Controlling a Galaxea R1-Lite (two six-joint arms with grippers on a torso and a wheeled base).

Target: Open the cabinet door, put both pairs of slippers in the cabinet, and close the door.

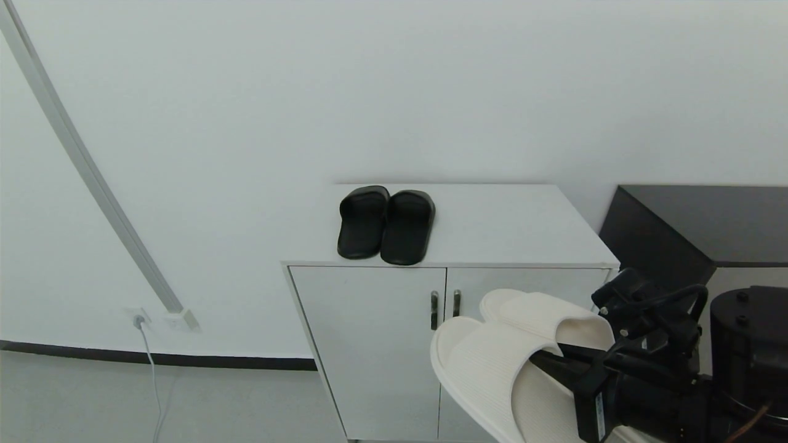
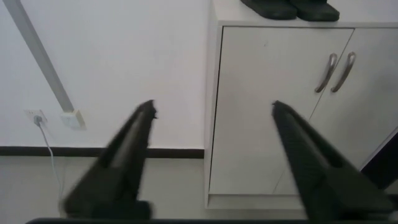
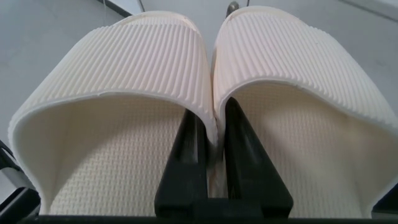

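Head: cabinet [image 1: 369, 344] doors shut; black slippers [image 1: 386, 224] on its top; white slippers [image 1: 511, 357] held before its right door.
Left wrist: left gripper [image 2: 211, 115] spread, empty, facing the cabinet.
Right wrist: right gripper [image 3: 211, 124] clamps the white slippers.
Nothing stowed yet.

The cream slippers [image 1: 492, 363] have fine ribbed stripes across their straps and a dimpled, waffle-like texture on the insoles. The right gripper [image 3: 211, 124] and left gripper [image 2: 212, 107] are both black. The black slippers [image 1: 385, 223] look plain matte. The cabinet [image 1: 369, 344] is plain white; its handles [image 1: 434, 309] are dark, possibly metallic grey. At three o'clock in the head view is a black unit [image 1: 708, 221]; at eight o'clock a black skirting [image 1: 154, 358] separates the white wall [image 1: 431, 92] from the grey floor [image 1: 74, 400].
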